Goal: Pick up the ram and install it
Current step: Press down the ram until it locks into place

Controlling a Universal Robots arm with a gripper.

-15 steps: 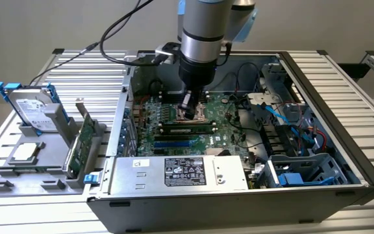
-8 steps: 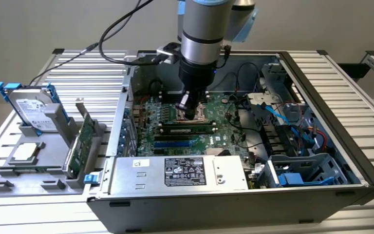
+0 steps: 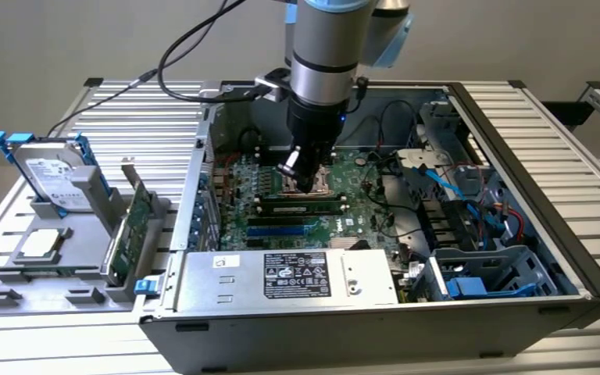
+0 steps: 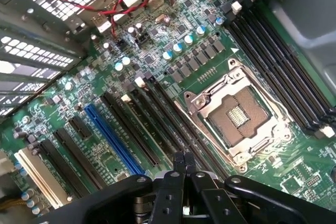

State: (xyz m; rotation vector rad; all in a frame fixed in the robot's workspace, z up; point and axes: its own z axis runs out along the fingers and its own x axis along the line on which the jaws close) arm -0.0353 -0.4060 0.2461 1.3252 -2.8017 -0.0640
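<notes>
Now jaws (image 4: 184, 162) clenched, empty, just above the slots beside the CPU socket (image 4: 239, 116). Ram (image 3: 302, 207) looks seated in a motherboard slot just below the jaws in the exterior view, so install seems done. Arm (image 3: 326, 55) vertical, reaching down into the case (image 3: 550, 242).

We see the ram (image 3: 300, 208), a long thin green stick with black chips, set along the motherboard (image 3: 240, 223) slots, twelve o'clock of the power supply (image 3: 290, 277).
</notes>
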